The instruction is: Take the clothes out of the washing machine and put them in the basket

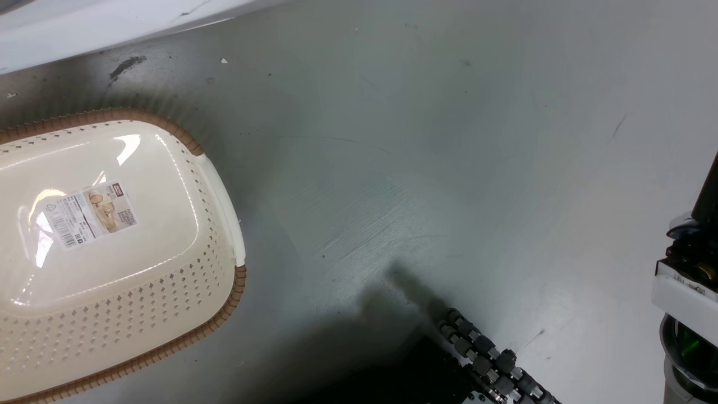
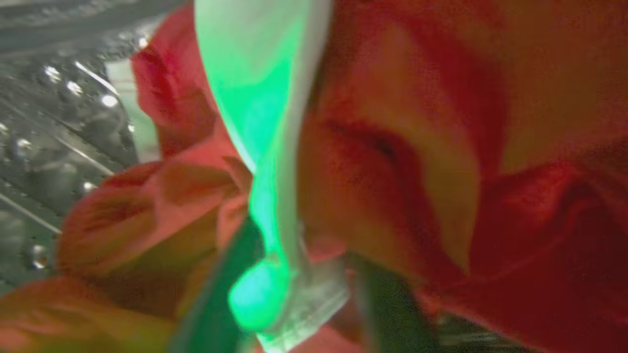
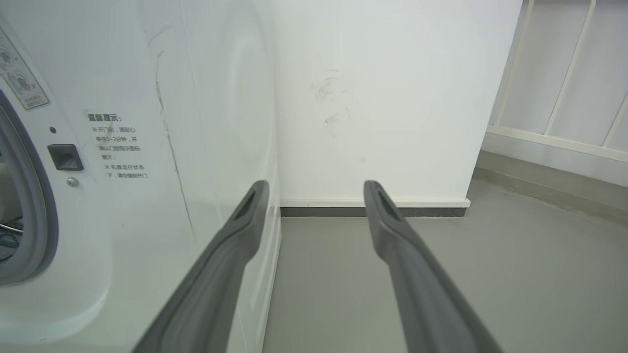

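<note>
Grey, scuffed floor [image 1: 449, 168] is shown from the head view, where the oval cream plastic basket with perforated sides and a brown woven-look rim [image 1: 224, 196] is seen at the left, a paper label [image 1: 90, 214] on its base and no garment in it. The soft bright red fabric clothes [image 2: 490, 147] are caught by the left wrist view, pressed close against the lens beside the perforated steel drum [image 2: 54, 147], so they are placed inside the machine. A white cloth part [image 2: 255, 73], tinted green, is seen running down between the blurred dark fingers [image 2: 216, 309] of the left gripper [image 2: 304, 264]; whether it is clamped cannot be told. In the right wrist view, the right gripper [image 3: 316, 189] is held spread and unladen before the large white front-loading washing machine [image 3: 147, 220], its grey rubber porthole rim [image 3: 39, 206] at the left, and a white wall [image 3: 382, 98].
</note>
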Motion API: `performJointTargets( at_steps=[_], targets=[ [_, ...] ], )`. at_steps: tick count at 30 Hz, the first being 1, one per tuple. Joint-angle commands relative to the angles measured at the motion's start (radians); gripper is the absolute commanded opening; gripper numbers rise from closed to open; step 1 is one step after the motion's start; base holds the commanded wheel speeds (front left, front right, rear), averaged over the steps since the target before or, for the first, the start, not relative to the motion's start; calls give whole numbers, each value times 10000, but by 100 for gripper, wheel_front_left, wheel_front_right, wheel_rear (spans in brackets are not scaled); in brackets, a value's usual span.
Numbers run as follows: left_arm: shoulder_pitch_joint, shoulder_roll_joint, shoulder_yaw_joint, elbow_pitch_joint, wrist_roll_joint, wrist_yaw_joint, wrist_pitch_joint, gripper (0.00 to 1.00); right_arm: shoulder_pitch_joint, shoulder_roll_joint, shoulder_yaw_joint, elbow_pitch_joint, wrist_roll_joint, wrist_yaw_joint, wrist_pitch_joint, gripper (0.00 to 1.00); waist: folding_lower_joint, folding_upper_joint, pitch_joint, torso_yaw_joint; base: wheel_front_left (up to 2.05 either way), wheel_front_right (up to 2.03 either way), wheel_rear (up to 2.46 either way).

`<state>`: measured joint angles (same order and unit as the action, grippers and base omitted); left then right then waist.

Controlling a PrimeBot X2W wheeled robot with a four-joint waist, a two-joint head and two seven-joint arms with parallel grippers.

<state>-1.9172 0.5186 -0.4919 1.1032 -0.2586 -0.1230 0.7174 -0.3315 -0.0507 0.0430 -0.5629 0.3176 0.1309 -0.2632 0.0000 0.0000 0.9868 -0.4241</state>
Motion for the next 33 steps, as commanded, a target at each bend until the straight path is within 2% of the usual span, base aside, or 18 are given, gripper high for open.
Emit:
performJointTargets(
  at_steps=[1,15,19,33],
  targets=[
    [399,249,-134,396,79,-20,-14,0,-205,8,57,-83,-116,-3,-25,100,0,0,-58,18,0,0,0],
    [1212,58,-378,404,-559,-56,-2090,0,-72,7,81,134,-605,-3,-26,100,0,0,-1315,530,0,0,0],
    [1796,-81,-573,244,-1046,-59,-2670,0,46,7,123,272,-845,-3,-25,100,0,0,-1826,800,0,0,0],
    [4150,0,-1410,-408,-2506,-62,-4728,0,553,5,285,717,-1404,-3,-24,100,0,0,-3389,1401,0,0,0]
  ],
)
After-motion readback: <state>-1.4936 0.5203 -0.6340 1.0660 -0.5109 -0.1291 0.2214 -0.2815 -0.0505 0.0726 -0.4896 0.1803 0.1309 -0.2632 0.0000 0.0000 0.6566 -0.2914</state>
